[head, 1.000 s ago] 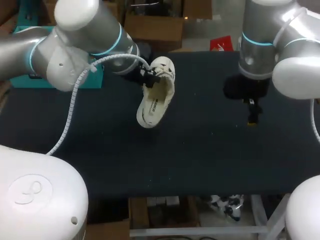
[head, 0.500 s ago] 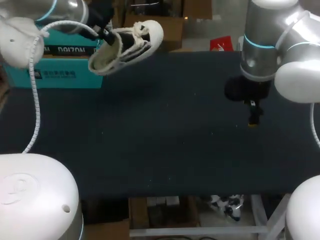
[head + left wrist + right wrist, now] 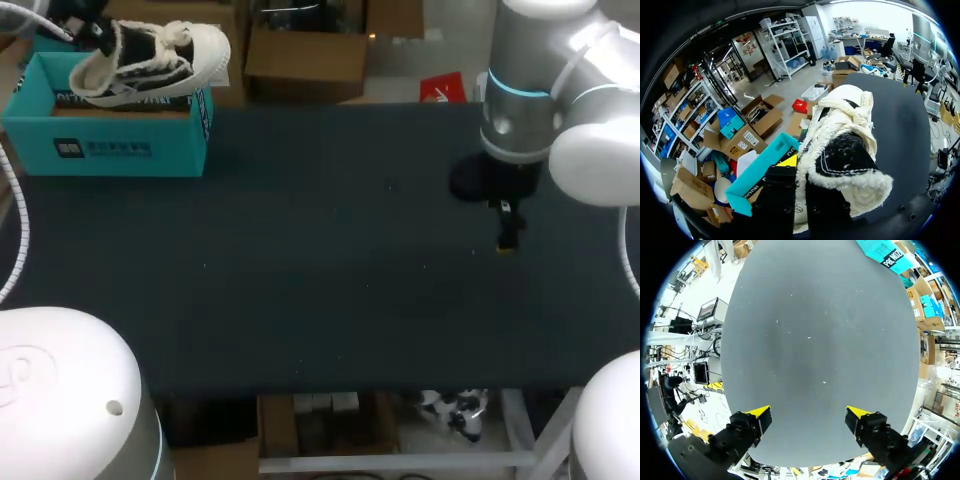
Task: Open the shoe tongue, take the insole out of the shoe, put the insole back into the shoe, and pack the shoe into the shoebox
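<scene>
Bench [image 3: 330, 260]: dark top. It carries the box at its far left corner.
Shoebox [image 3: 100, 150]: teal and open-topped. Treat its card walls as thin, so lower into it rather than push.
Shoe [image 3: 150, 60]: white with black sides and a fleecy lining. It sits level over the shoebox's open top, toe toward the bench's middle. You cannot tell whether the sole touches the rim. It is likely light, with a soft upper that crushes and a stiffer rubber sole.
Left gripper [image 3: 800, 185]: pinches the shoe at the side of its fleecy collar. Expect the toe to sag from that hold, so grip deep on the collar wall.
Right gripper [image 3: 807, 417]: fingers spread with nothing between them, hanging over the bench's right side.
</scene>
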You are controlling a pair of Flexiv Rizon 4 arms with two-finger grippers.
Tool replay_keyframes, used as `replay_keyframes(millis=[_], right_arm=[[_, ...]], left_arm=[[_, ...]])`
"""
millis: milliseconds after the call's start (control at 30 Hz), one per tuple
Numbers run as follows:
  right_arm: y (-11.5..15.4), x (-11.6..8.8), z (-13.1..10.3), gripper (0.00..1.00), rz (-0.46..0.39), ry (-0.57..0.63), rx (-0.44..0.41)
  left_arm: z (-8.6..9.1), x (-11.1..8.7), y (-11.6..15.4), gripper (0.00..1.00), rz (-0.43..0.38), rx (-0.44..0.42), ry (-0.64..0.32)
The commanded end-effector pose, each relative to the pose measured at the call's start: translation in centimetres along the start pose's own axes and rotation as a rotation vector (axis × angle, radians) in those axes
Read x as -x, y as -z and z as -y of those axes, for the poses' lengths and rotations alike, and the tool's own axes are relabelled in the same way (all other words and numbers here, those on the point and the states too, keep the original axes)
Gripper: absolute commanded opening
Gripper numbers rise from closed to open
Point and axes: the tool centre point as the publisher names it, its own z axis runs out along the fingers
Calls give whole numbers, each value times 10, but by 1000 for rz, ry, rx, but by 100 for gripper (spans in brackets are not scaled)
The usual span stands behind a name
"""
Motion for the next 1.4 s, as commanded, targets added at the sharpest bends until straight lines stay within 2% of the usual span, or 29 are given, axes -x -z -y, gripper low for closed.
replay_keyframes(millis=[33,167,500,833,1033,1100,1400], right_arm=[[1,-1,0,100,0,0,-2],[1,-1,0,100,0,0,-2],[1,-1,0,100,0,0,-2],[1,-1,0,100,0,0,-2],[1,-1,0,100,0,0,-2],[1,-1,0,100,0,0,-2],[1,-1,0,100,0,0,-2]], left_arm=[[-10,52,-13,0,-77,1,9],[-20,79,-23,0,-49,17,35],[-56,115,-60,0,-41,97,31],[-107,125,-77,0,-49,196,27],[-126,126,-85,0,-93,246,15],[-132,125,-94,0,-90,274,6],[-153,124,-137,0,-168,389,-24]])
